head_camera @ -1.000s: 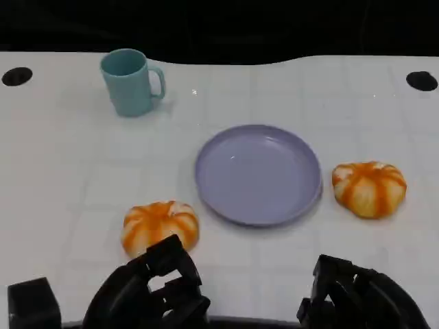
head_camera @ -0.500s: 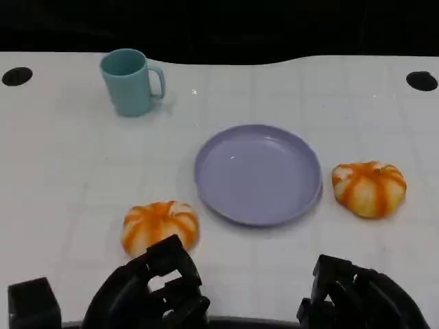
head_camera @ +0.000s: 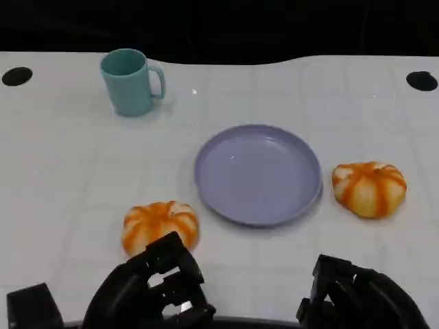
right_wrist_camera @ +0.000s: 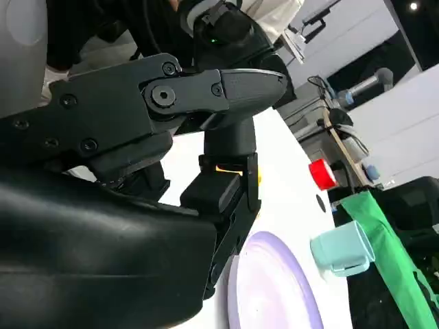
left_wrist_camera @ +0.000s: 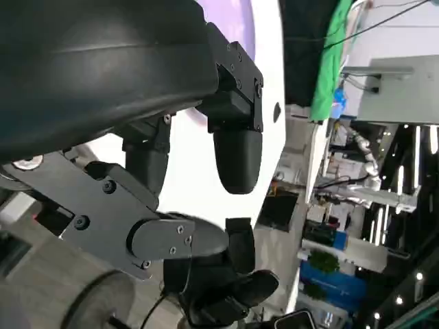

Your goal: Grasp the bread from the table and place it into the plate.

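Two orange-striped bread rolls lie on the white table, one roll (head_camera: 159, 226) left of the purple plate (head_camera: 258, 173) and the other roll (head_camera: 369, 188) to its right. The plate holds nothing. My left hand (head_camera: 147, 293) hovers just in front of the left roll, fingers apart and holding nothing. My right hand (head_camera: 360, 300) is low at the table's near edge, in front of the right roll and apart from it, also holding nothing. In the right wrist view a sliver of a roll (right_wrist_camera: 232, 168) shows behind my fingers (right_wrist_camera: 226, 171), with the plate (right_wrist_camera: 274, 291) beyond.
A teal mug (head_camera: 130, 81) stands at the back left, well away from the plate; it also appears as the mug (right_wrist_camera: 341, 248) in the right wrist view. Two black holes (head_camera: 16, 75) mark the table's far corners. A red button (right_wrist_camera: 322, 173) sits off the table.
My left hand has stayed in the same place. The rolls, plate, mug and right hand have not moved.
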Robot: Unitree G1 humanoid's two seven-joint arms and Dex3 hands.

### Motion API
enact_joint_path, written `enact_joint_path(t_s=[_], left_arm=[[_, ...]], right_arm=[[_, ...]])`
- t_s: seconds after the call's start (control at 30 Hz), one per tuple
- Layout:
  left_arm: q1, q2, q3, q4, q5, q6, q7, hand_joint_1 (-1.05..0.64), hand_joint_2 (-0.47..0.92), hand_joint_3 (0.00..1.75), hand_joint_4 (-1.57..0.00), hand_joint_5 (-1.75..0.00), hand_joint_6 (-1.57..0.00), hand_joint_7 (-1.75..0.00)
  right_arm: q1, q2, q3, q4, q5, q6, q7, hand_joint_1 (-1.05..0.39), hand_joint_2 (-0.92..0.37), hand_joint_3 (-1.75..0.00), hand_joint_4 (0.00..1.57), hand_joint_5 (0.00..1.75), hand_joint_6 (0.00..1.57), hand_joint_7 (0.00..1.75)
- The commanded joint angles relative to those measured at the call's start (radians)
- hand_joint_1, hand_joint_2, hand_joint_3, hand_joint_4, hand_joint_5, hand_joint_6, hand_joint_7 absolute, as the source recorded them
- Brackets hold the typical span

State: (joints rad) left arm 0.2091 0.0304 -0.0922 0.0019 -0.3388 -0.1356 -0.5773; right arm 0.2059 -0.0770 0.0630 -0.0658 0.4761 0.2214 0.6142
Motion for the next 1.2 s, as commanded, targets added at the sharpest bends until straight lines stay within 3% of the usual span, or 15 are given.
enact_joint_path(t_s=[0.03, 0.2, 0.47, 0.63, 0.8, 0.93, 1.2], left_arm=[[0.013, -0.005, 0.003, -0.005, 0.142, -0.144, 0.105, -0.48, 0.89, 0.08, -0.34, -1.72, -0.35, -1.36], [0.013, 0.008, 0.003, -0.032, 0.283, -0.220, 0.211, -0.45, 0.92, 0.07, -0.41, -1.41, -0.42, -0.86], [0.000, 0.089, 0.010, -0.181, 0.485, -0.151, 0.305, -0.40, 0.90, 0.00, -0.43, -0.97, -0.54, -0.27], [-0.031, 0.168, 0.002, -0.276, 0.641, -0.020, 0.302, -0.44, 0.89, 0.00, -0.28, -0.97, -0.51, -0.13], [-0.056, 0.231, -0.027, -0.347, 0.872, 0.054, 0.337, -0.55, 0.88, 0.00, -0.39, -0.55, -0.49, -0.01], [-0.086, 0.283, -0.068, -0.378, 1.078, 0.086, 0.350, -0.58, 0.89, 0.00, -0.37, -0.45, -0.40, 0.00], [-0.148, 0.300, -0.148, -0.365, 1.344, 0.168, 0.335, -0.62, 0.89, 0.00, -0.26, -0.37, -0.26, 0.00]], right_arm=[[0.005, -0.004, 0.001, -0.026, 0.003, 0.011, -0.012, -0.71, -0.92, -0.24, 0.86, 1.63, 0.78, 1.39], [0.010, -0.002, 0.007, -0.030, -0.002, 0.007, -0.014, -0.71, -0.92, -0.24, 0.85, 1.62, 0.77, 1.40], [0.010, -0.002, 0.010, -0.031, -0.001, 0.002, -0.010, -0.70, -0.92, -0.25, 0.85, 1.61, 0.76, 1.40], [0.007, -0.002, 0.010, -0.029, 0.001, 0.002, -0.006, -0.71, -0.92, -0.25, 0.86, 1.60, 0.77, 1.40], [0.008, -0.004, 0.012, -0.026, -0.004, -0.006, -0.002, -0.70, -0.92, -0.26, 0.86, 1.60, 0.77, 1.40], [0.009, -0.005, 0.012, -0.031, -0.005, -0.001, -0.007, -0.70, -0.92, -0.26, 0.86, 1.60, 0.77, 1.40], [0.008, -0.005, 0.009, -0.027, 0.001, 0.005, -0.005, -0.70, -0.92, -0.24, 0.87, 1.61, 0.77, 1.40]])
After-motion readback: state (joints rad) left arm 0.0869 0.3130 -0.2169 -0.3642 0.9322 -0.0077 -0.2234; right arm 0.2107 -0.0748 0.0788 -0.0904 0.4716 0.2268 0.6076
